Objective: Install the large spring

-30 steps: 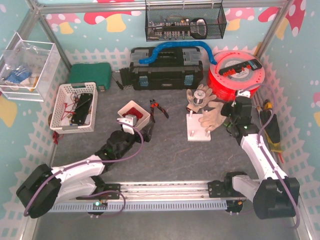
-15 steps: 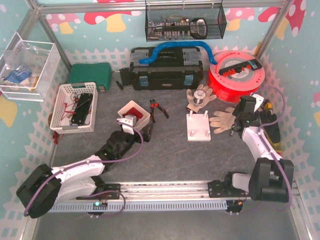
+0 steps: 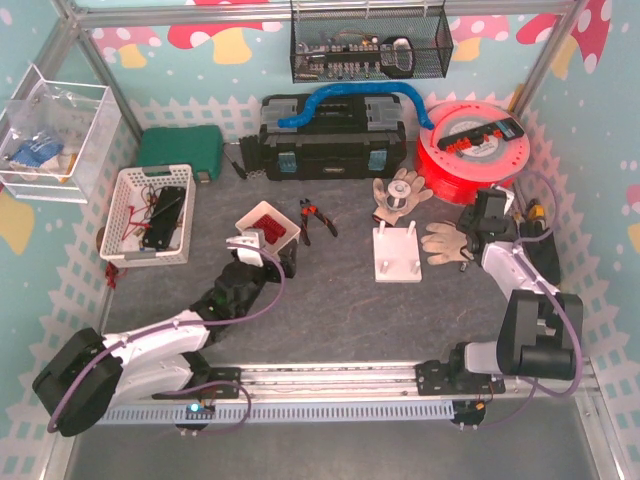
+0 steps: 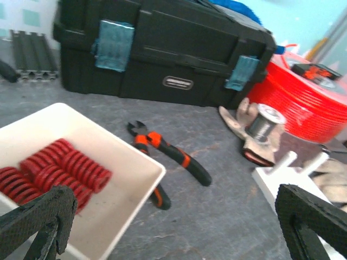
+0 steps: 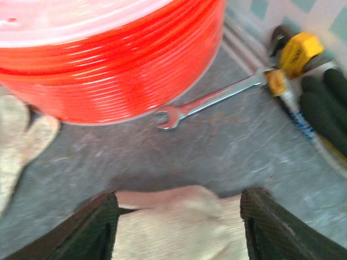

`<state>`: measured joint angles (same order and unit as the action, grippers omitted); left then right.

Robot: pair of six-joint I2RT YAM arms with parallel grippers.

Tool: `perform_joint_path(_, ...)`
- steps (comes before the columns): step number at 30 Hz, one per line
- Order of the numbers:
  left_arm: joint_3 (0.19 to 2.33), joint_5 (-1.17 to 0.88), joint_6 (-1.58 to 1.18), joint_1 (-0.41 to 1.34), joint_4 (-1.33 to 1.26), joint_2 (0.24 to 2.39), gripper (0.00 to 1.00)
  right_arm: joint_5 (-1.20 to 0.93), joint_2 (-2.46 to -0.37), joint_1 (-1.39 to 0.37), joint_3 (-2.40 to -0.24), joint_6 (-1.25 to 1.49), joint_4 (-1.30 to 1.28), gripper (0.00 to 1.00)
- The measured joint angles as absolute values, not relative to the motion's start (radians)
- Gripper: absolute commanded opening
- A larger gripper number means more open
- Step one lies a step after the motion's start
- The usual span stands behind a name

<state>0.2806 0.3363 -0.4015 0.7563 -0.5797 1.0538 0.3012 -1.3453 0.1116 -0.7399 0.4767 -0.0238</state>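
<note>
Several thick red springs [image 4: 51,170] lie in a white tray [image 4: 130,157], and I cannot single out the large spring among them. From above, the springs [image 3: 265,219] sit left of the white peg base [image 3: 395,256]. My left gripper [image 3: 266,250] hovers open at the tray's near edge with nothing between its fingers [image 4: 176,216]. My right gripper [image 3: 478,236] is at the far right, open, its fingers straddling the cuff of a beige glove [image 5: 179,225] that lies on the table. The same glove [image 3: 445,243] lies right of the peg base.
Orange-handled pliers [image 4: 173,157] lie between tray and peg base [image 4: 282,184]. Behind are a black toolbox [image 3: 335,140], a red hose reel [image 3: 470,150], and a second glove with a solder spool [image 3: 400,195]. A wrench [image 5: 211,100] lies by the reel. A white basket [image 3: 150,215] stands left.
My right gripper pulled the glove rightward, away from the peg base, then opened its jaws. My left gripper edged up toward the tray, still open.
</note>
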Motion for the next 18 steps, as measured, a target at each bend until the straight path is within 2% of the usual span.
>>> perform_joint_path(5,0.300,0.452,-0.470,0.741,-0.498,1.063,0.94,0.191,-1.307,0.065,-0.752,0.471,-0.059,0.78)
perform_joint_path(8,0.333,0.500,-0.532,0.700,-0.422,1.069,0.82,0.152,-1.262,-0.020,-0.765,0.465,-0.083,0.83)
perform_joint_path(11,0.375,0.522,-0.584,0.652,-0.340,1.069,0.81,0.122,-1.225,-0.133,-0.783,0.463,-0.091,0.91)
perform_joint_path(14,0.429,0.522,-0.630,0.599,-0.251,1.070,0.72,0.094,-1.199,-0.224,-0.785,0.463,-0.096,0.96)
perform_joint_path(18,0.472,0.466,-0.705,0.497,-0.185,1.073,0.58,0.067,-1.181,-0.313,-0.772,0.456,-0.103,0.97)
